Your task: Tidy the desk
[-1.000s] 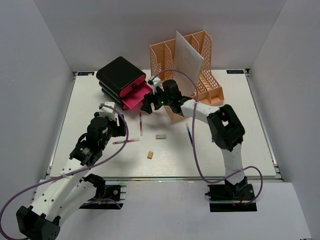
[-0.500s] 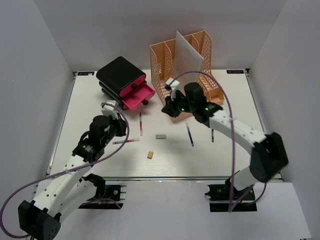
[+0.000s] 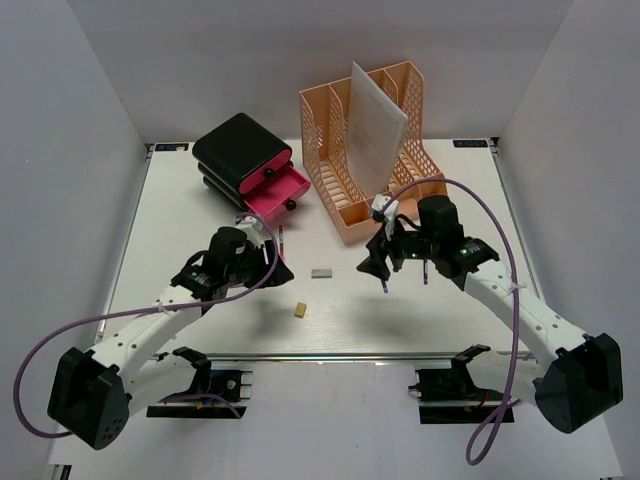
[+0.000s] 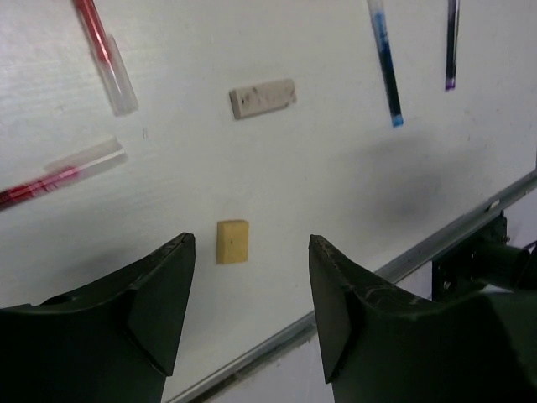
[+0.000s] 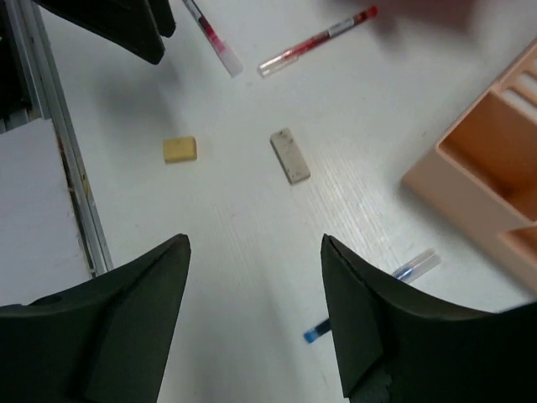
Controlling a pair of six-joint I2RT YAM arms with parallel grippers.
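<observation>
Left arm (image 3: 150, 325): stretches low from its base at the near left corner, forward and to the right, with its wrist over the middle-left of the bench (image 3: 470, 320).
Left jaws: spread well apart and holding nothing; in the left wrist view they point down at the bench, and the yellow eraser (image 4: 232, 241) lies on the surface in the gap between them.
Right arm (image 3: 520, 305): runs from the near right corner up and to the left, elbow low, wrist just in front of the orange file holder (image 3: 345, 205).
Right jaws: wide apart and empty, hanging above the bench near the blue pen (image 5: 369, 298).
Bench: the big white tabletop with metal rails under both arms, filling the floor of the grey-walled cell.
Loose items: a grey eraser (image 3: 321, 272) beyond the yellow one; two red pens (image 4: 105, 54) (image 4: 59, 172) to the left; a purple pen (image 4: 451, 42) beside the blue pen.
Far edge: a black drawer unit (image 3: 235, 150) with its pink drawer (image 3: 280, 190) pulled out; a white sheet (image 3: 378, 125) stands tilted in the file holder.
</observation>
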